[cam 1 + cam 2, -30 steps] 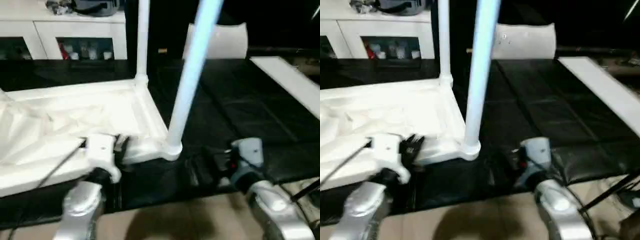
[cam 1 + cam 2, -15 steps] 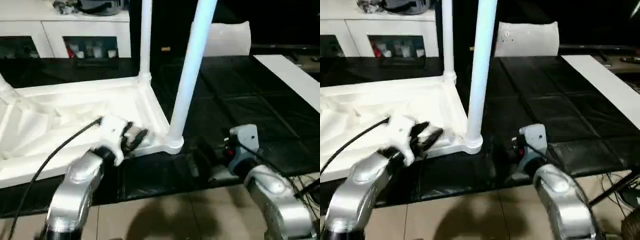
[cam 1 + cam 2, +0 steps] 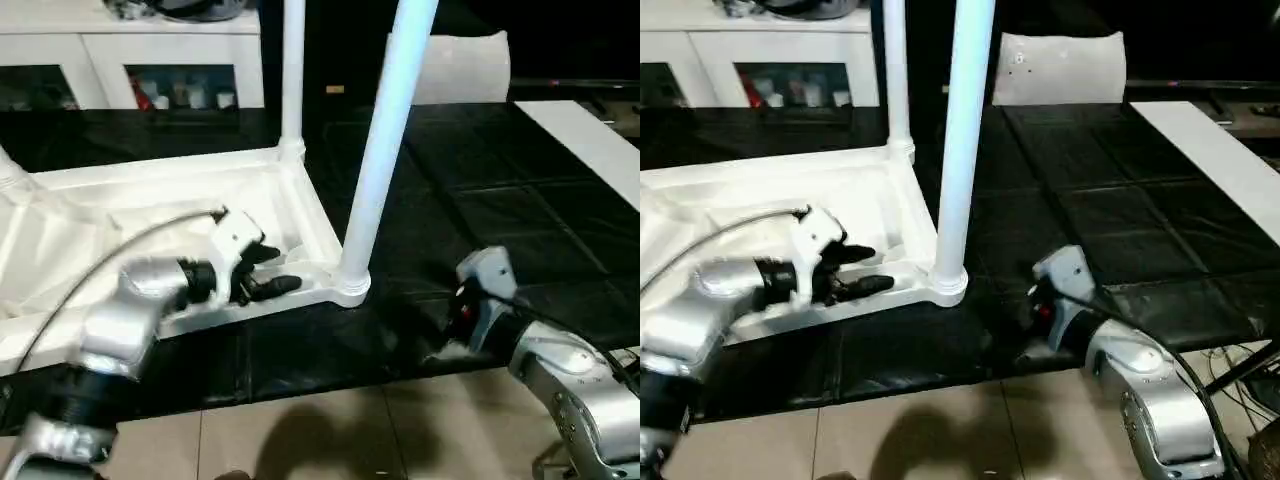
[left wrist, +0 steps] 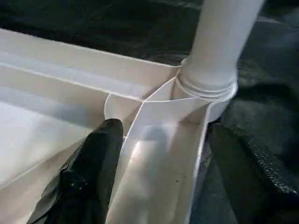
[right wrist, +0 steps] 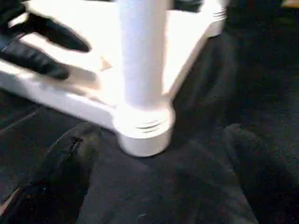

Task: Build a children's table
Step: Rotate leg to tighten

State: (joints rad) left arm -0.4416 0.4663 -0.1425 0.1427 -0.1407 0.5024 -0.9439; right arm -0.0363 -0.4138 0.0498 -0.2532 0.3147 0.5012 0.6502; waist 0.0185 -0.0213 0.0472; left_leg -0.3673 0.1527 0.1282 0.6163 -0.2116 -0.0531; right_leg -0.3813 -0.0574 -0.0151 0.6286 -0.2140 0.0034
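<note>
The left gripper (image 4: 159, 177), fingers spread, straddles the tabletop (image 3: 150, 215) rim beside the upright corner leg (image 3: 385, 150); the right gripper (image 5: 159, 177) is open and empty.

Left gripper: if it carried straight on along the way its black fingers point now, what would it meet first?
Probably the near white tube leg standing in its round corner socket. The open left gripper straddles the rim of the white plastic tabletop, pointing at that corner; depth is unclear.

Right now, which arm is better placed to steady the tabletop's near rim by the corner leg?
Left. The left gripper hangs open straddling the tabletop's near rim beside the corner leg. The right gripper sits open low on the black mat, facing the leg's socket, off the rim.
</note>
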